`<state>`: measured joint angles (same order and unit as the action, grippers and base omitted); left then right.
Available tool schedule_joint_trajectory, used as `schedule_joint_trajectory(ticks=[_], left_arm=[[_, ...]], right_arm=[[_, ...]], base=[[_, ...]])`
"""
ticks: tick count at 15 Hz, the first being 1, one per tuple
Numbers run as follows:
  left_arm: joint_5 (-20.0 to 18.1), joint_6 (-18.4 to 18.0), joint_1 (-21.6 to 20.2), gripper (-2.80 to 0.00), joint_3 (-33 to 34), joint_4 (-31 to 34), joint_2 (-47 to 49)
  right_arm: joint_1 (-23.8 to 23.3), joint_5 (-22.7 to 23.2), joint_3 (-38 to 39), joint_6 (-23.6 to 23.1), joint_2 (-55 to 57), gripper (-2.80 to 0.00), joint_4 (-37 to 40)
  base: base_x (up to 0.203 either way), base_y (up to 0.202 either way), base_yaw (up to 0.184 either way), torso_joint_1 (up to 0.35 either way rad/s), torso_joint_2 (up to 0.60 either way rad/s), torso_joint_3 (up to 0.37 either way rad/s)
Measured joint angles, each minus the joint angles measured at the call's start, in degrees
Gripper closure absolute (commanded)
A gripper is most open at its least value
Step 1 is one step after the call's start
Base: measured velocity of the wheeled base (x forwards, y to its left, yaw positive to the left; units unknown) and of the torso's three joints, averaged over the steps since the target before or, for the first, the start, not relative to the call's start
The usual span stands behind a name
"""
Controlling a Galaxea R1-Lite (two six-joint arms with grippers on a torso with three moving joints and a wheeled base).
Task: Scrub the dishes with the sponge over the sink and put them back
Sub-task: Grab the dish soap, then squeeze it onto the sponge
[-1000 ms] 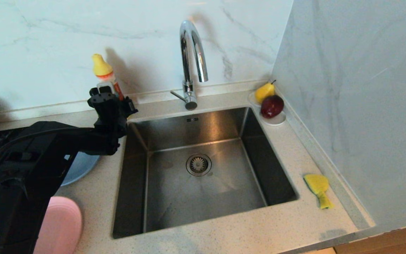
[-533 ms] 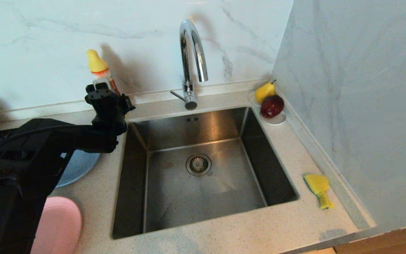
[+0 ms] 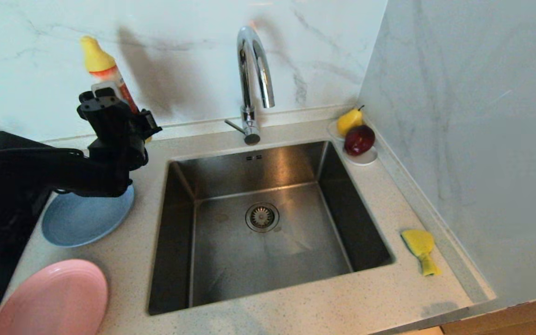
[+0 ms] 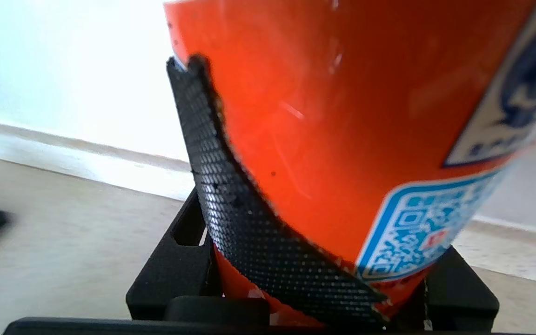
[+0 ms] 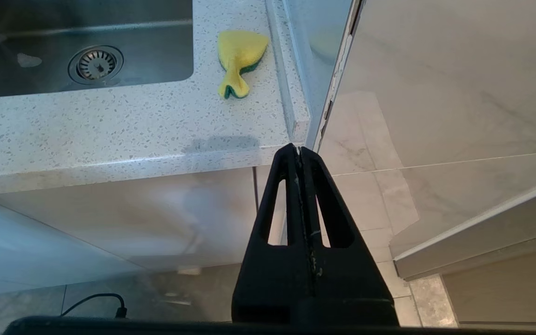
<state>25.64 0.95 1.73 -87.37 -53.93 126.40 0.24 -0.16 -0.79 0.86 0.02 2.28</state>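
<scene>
The left hand (image 3: pixel 110 100) is pinching an orange bottle (image 3: pixel 105 74) at upper left. The sponge (image 3: pixel 419 246) is lying at lower right, beside the sink (image 3: pixel 268 223). The right hand (image 5: pixel 299 151) is pressed together.

The speckled surface (image 3: pixel 379 195) surrounds a steel sink (image 3: pixel 268 251) set into it. Left of the sink a blue plate (image 3: pixel 79 221) lies on it, with a pink plate (image 3: pixel 51 300) nearer. On the right near side lies a yellow sponge (image 3: pixel 419 249). In the far right corner sits a saucer (image 3: pixel 365 159) with fruit.
</scene>
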Motion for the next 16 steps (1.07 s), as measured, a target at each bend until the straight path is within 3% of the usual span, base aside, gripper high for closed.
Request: schedule_joint_trajectory(ticks=[4,9,13,16], left_arm=[[-0.3,-1.5,0.4,0.00,11.1,0.1,-12.5],[-4.3,-7.5,2.1,0.00,23.2,2.7,-29.5],[-7.4,-11.1,4.8,0.00,25.6,15.7,-42.9],[-9.2,-11.4,9.5,0.00,22.8,27.0,-50.1]], right_arm=[[0.0,0.0,0.0,0.0,0.0,0.00,0.0],[0.0,0.0,0.0,0.0,0.0,0.00,0.0],[0.0,0.0,0.0,0.0,0.0,0.00,0.0],[0.0,0.0,0.0,0.0,0.0,0.00,0.0]], base=[[0.000,0.000,0.000,0.000,0.00,0.000],[0.000,0.000,0.000,0.000,0.00,0.000],[0.000,0.000,0.000,0.000,0.00,0.000],[0.000,0.000,0.000,0.000,0.00,0.000]])
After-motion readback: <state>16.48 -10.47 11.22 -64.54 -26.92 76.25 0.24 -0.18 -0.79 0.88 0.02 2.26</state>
